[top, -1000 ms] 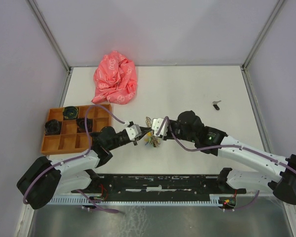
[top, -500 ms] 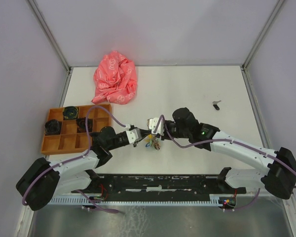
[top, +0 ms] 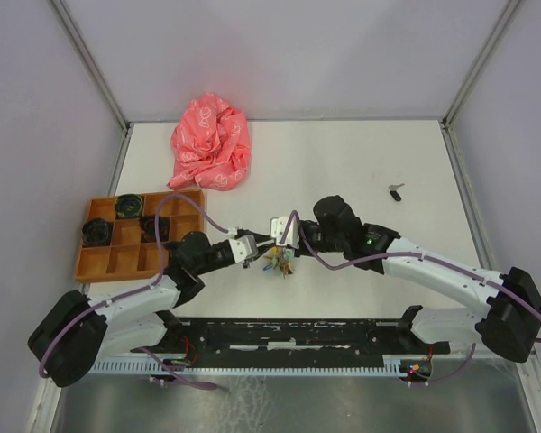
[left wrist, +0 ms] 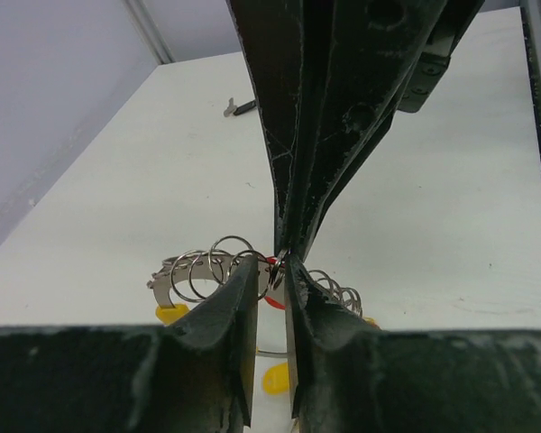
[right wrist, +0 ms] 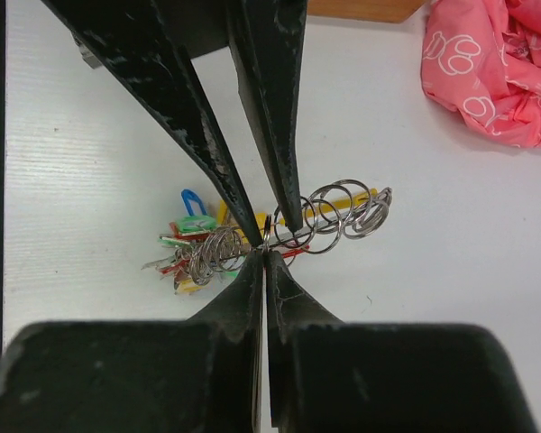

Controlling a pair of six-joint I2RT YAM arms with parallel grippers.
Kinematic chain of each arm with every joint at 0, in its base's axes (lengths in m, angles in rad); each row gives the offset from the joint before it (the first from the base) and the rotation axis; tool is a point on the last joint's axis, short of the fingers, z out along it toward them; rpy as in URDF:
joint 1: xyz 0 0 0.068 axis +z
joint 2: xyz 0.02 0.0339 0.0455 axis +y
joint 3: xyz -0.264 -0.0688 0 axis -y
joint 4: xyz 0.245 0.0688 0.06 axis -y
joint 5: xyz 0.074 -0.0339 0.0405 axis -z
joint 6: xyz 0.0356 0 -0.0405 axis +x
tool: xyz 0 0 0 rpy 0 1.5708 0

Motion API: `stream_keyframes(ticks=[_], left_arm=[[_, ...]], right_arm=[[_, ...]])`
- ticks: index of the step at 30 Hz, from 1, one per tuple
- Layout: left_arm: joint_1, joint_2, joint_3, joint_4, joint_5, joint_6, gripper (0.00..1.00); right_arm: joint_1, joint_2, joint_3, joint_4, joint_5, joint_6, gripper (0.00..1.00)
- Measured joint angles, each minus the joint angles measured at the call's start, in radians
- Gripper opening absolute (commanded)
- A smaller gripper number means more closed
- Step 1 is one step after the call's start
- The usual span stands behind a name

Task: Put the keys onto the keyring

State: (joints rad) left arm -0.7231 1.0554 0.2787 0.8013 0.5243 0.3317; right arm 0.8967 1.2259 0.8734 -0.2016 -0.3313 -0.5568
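Both stretched inward, tip to tip | left claw (left wrist: 272, 268) narrowly parted | right claw (right wrist: 264, 257) pinching keyring (right wrist: 338, 209)

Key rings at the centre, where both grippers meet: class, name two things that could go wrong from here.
1. The right gripper pinches one thin wire of the key rings with only its tips, while the left gripper stands open. The bunch may slip or twist free.
2. A black-headed key lies far off to the right. Fetching it probably means one gripper leaving the rings, so the hold could be lost.
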Motion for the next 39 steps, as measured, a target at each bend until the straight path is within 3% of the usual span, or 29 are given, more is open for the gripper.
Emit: stream_keyframes(ticks=[5, 18, 39], left_arm=[[0.005, -0.043, -0.013, 0.042, -0.011, -0.002, 0.36], [0.098, 0.029, -0.04, 0.157, 0.025, -0.146, 0.39], [0.153, 0.227, -0.016, 0.344, 0.134, -0.467, 0.26]], right_arm=[[-0.002, -0.005, -0.005, -0.01, 0.027, -0.029, 0.01], [-0.002, -0.023, -0.021, -0.01, 0.055, -0.091, 0.01], [-0.002, -0.036, -0.021, -0.01, 0.055, -0.099, 0.01]])
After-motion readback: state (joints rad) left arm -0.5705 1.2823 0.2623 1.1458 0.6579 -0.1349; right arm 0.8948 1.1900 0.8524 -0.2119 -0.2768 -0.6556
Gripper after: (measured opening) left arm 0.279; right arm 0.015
